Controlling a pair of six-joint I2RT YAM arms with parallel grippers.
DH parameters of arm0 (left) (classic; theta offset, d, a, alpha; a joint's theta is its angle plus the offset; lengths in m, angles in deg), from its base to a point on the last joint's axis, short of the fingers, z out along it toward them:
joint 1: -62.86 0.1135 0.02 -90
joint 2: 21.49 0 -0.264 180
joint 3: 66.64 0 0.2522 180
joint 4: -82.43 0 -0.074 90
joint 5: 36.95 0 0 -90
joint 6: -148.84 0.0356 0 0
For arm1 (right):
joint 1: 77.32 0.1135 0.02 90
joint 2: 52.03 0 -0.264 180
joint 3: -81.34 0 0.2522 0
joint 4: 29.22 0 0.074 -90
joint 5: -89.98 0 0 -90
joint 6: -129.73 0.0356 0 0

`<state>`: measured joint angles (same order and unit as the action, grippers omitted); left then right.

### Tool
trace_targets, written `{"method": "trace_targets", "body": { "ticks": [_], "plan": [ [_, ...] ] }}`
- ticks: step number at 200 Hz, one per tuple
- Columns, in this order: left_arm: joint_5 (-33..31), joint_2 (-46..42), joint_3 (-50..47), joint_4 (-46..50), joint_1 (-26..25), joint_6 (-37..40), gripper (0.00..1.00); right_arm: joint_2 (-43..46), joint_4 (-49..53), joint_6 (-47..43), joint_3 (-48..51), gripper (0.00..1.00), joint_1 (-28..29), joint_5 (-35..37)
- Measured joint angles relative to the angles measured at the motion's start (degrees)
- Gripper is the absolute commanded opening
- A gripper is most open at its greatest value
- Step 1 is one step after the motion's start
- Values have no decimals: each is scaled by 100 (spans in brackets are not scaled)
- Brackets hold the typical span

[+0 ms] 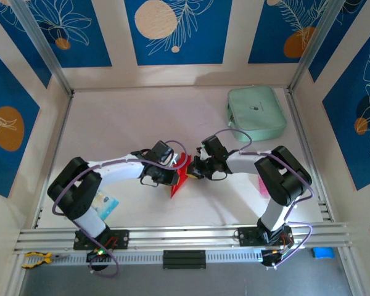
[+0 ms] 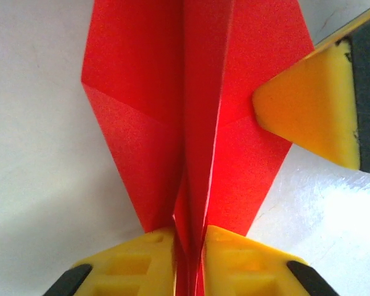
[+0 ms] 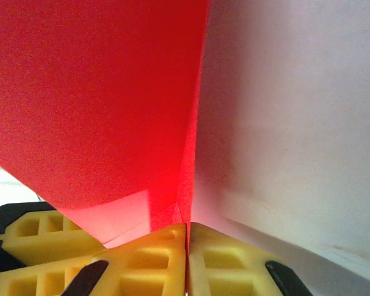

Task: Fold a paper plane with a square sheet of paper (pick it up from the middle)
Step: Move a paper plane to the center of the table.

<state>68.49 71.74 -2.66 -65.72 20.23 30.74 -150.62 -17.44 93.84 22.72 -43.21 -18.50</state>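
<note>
Left claw [image 2: 189,246] is clenched on the red paper plane [image 2: 148,105], with a yellow pad squeezing its central ridge from either side. Right claw [image 3: 187,237] is clamped tight too, pads pressed together and a red wing edge running straight into the seam. The plane sits between both claws, mid-surface [image 1: 111,123], a touch toward the near edge.

left tool [image 2: 189,243] clamped | right tool [image 3: 187,237] clamped | tools facing, close together

Red paper plane [image 2: 148,111]; mint-green pouch [image 1: 256,113]; blue leaf-print panels [image 1: 197,43].
</note>
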Motion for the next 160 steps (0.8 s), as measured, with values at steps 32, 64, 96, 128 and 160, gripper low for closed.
{"method": "trace_targets", "body": {
  "ticks": [32, 64, 96, 128, 160],
  "plan": [
    [105, 85, 15, -4, -4, 0, 22, -13, -15, 0, 0, 10, 0, -2],
    [109, 160, 22, -4, -4, 0, 23, -28, -17, 0, 0, 10, 0, -2],
    [109, 240, 81, -2, -28, 13, 23, -28, -17, 0, 2, 10, 0, -4],
    [111, 308, 118, -4, -63, 15, 23, -28, -17, 0, 2, 10, -7, -2],
    [107, 402, 162, 4, -90, 20, 23, -28, -17, 0, 4, 10, -13, -9]
  ]
}}
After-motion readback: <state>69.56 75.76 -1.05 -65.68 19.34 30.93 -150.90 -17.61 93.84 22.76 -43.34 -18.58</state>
